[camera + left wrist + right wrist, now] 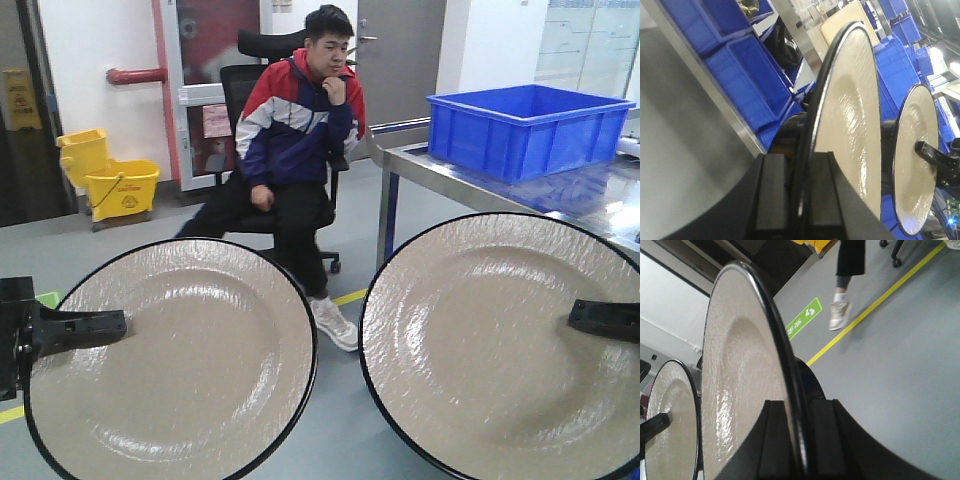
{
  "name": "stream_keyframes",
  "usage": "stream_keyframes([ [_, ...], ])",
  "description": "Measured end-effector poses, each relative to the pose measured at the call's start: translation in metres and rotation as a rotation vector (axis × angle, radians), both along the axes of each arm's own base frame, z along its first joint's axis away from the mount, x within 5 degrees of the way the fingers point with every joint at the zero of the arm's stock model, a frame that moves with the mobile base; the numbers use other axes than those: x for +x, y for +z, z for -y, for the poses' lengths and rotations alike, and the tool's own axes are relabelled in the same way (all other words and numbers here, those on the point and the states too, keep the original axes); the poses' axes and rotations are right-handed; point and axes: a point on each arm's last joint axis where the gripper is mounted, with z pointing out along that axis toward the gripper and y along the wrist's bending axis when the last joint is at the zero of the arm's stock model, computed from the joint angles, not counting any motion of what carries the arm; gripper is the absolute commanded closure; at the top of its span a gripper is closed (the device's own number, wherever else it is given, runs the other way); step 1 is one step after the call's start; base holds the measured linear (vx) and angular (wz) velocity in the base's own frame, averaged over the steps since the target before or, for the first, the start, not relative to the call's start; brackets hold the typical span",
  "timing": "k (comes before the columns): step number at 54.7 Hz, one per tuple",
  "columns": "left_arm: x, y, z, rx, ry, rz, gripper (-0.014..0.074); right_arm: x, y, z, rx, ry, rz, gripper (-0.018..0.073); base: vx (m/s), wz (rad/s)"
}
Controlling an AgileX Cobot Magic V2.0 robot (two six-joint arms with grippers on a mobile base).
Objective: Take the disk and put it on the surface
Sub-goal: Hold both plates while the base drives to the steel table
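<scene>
The left gripper [105, 327] is clamped narrow on the 9 o'clock rim of the left plate [190, 370]. The left wrist view shows one finger on each face, with the black rim running between them. The right gripper [592, 318] pinches the right plate [480, 340] the same way at its 3 o'clock rim.

The edge grip is probably why both plates stand upright with their hollow faces towards the front camera: the thin rim is all the fingers can close on. Holding them by the outer rims also keeps the plates side by side, near each other but apart, so they do not knock together. Both hang in the air above the grey floor and rest on nothing.

At 2 o'clock from the right plate stands a metal table [470, 185] with a blue crate [525, 125] on it. I judge this the likely surface, though no tape lines show on it. At 12 o'clock a man [300, 130] sits in a chair, clear of both arms.
</scene>
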Motion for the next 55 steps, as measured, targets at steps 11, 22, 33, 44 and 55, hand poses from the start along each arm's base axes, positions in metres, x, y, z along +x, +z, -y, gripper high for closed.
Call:
stream_keyframes([
  [11, 0.0000, 0.0000, 0.0000, 0.000, 0.000, 0.000, 0.0597, 0.0000, 0.0000, -0.0001, 0.000, 0.001, 0.000, 0.0568, 0.48, -0.25],
  [22, 0.0002, -0.0001, -0.0002, 0.001, 0.003, 0.000, 0.0597, -0.0001, 0.0000, -0.0001, 0.000, 0.001, 0.000, 0.0568, 0.48, -0.43],
  [33, 0.0004, -0.0002, -0.0003, 0.002, 0.006, 0.000, 0.0597, 0.0000, 0.0000, 0.0000, 0.000, 0.000, 0.000, 0.0568, 0.47, -0.61],
  [44, 0.0005, -0.0002, -0.0004, 0.003, 0.007, 0.000, 0.0597, 0.0000, 0.0000, 0.0000, 0.000, 0.000, 0.000, 0.0568, 0.44, -0.63],
  [55, 0.0005, -0.0002, -0.0004, 0.003, 0.007, 0.000, 0.0597, 0.0000, 0.0000, 0.0001, 0.000, -0.001, 0.000, 0.0568, 0.42, -0.57],
])
